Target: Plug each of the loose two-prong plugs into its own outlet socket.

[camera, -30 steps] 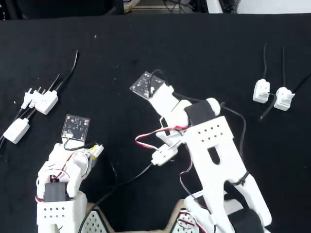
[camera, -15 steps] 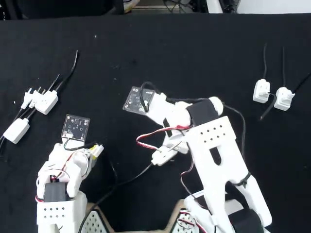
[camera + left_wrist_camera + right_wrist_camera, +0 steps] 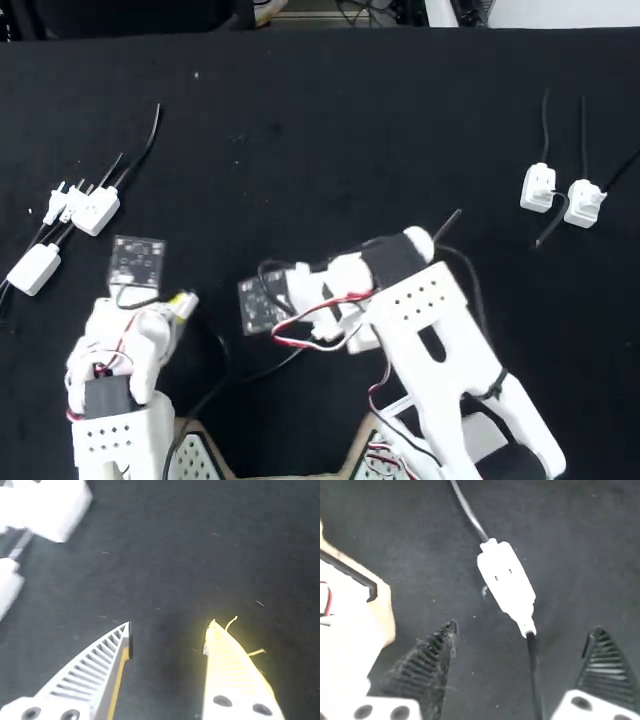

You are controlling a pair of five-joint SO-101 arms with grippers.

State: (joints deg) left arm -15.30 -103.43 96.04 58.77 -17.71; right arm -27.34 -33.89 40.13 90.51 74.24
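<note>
Your right claw (image 3: 524,627) is spread wide and grips nothing. Its two black fingers stand either side of a white socket body (image 3: 507,585) without touching it. That body lies flat on the black surface (image 3: 300,120), its long axis roughly in line with the claw's reach and two small slots showing on its upper face. A grey cord (image 3: 465,505) leaves the end away from the claw, and a black cord (image 3: 532,675) leaves the end nearer it. Your left claw (image 3: 170,624), one white finger and one yellow, is likewise open and empty above bare surface at the near left. Beyond it, at the far left, a cluster of white plugs (image 3: 85,205) lies with its cords trailing far and right. A white block (image 3: 35,268) just near of them lies with its long axis running near-left to far-right. Well apart at the far right, an inner white plug (image 3: 538,187) and an outer white plug (image 3: 585,203) sit side by side, their cords running toward the far edge.
</note>
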